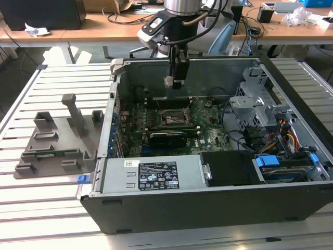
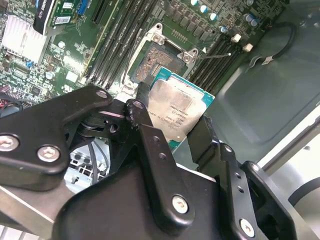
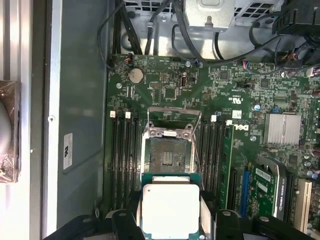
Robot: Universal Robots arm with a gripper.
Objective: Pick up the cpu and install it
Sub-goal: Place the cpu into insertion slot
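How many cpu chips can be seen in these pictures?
1. The cpu is held in the end effector, over the motherboard, whose socket is open and empty. The grey tray has partly hidden pockets, so another may lie there.

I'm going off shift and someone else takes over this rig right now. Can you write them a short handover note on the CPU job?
The gripper is shut on the cpu, gripping two opposite edges.
The cpu is in the air inside the computer case, above the motherboard, near the socket.
Done: pickup.
Left: the cpu is not yet in the socket, whose metal frame stands open.
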